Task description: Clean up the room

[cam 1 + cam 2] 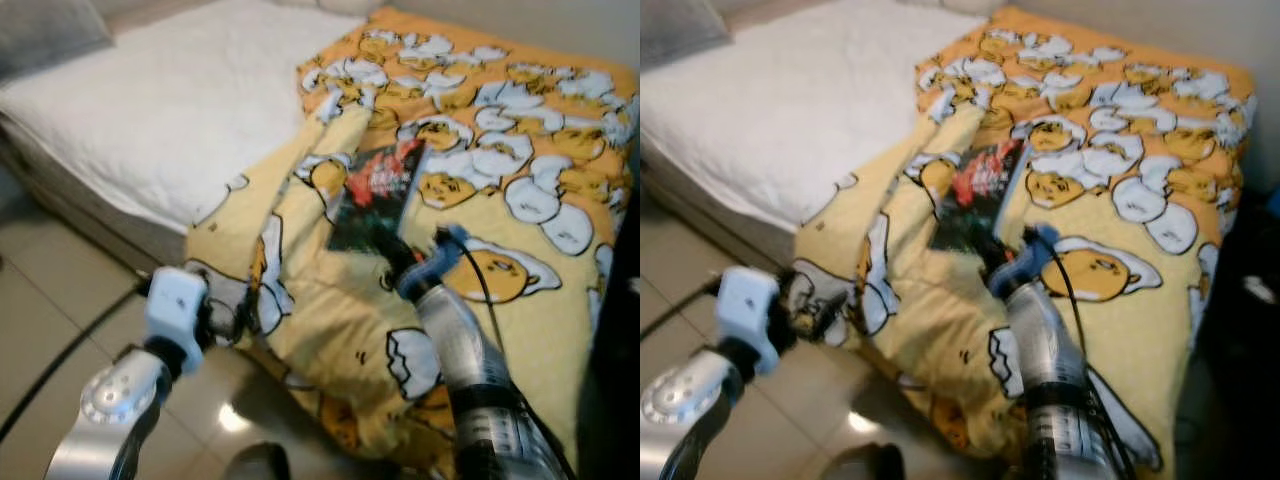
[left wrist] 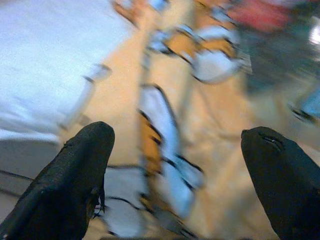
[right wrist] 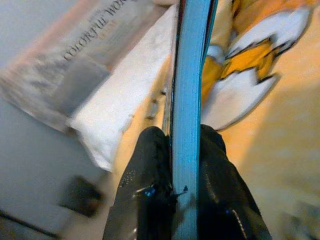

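The right hand (image 3: 185, 165) is clamped on the lower edge of a book (image 1: 375, 195), holding it tilted above the yellow egg-print blanket (image 1: 520, 200) on the bed (image 1: 150, 110). The left hand (image 2: 175, 165) has its fingers wide apart, holding nothing, near the blanket's hanging edge. The book's cover print is blurred and unreadable.

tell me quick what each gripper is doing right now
left gripper: open, fingers spread over the yellow blanket, holding nothing.
right gripper: shut on the book, pinching its edge above the blanket.
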You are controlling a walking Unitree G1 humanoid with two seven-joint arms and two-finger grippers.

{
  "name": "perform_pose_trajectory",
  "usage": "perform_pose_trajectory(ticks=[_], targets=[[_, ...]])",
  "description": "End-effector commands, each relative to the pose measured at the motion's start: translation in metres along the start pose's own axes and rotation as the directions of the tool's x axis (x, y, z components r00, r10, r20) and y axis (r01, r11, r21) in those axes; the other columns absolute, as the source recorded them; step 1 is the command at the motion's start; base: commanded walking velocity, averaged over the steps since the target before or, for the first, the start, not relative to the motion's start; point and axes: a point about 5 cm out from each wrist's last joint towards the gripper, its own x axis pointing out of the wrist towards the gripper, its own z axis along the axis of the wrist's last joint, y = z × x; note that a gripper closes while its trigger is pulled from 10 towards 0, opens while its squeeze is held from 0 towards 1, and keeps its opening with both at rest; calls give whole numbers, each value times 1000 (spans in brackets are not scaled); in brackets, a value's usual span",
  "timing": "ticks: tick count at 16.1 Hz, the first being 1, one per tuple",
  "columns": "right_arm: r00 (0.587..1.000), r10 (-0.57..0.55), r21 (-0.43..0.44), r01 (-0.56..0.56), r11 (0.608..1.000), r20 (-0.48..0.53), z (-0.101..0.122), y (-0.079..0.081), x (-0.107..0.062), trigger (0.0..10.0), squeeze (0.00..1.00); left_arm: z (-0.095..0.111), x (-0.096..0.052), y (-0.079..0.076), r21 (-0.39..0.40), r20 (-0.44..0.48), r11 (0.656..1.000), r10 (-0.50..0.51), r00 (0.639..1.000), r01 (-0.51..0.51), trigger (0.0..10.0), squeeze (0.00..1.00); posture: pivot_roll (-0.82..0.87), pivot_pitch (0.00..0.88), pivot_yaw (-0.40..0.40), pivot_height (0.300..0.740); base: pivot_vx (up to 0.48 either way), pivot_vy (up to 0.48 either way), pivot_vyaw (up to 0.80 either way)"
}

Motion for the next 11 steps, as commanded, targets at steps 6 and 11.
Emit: perform_pose_trajectory(ticks=[6, 11], targets=[[961, -230, -421, 275, 864, 155, 30, -8, -66, 10000, 0, 0, 39, -22, 141, 58, 990, 6, 998, -15, 10000, 514, -207, 0, 118, 740, 0, 0, 0], [920, -344, -469, 391, 792, 186, 39, -13, -89, 10000, 0, -13, 29, -24, 77, 47, 997, 22, 999, -26, 10000, 310, -180, 0, 69, 740, 0, 0, -774]])
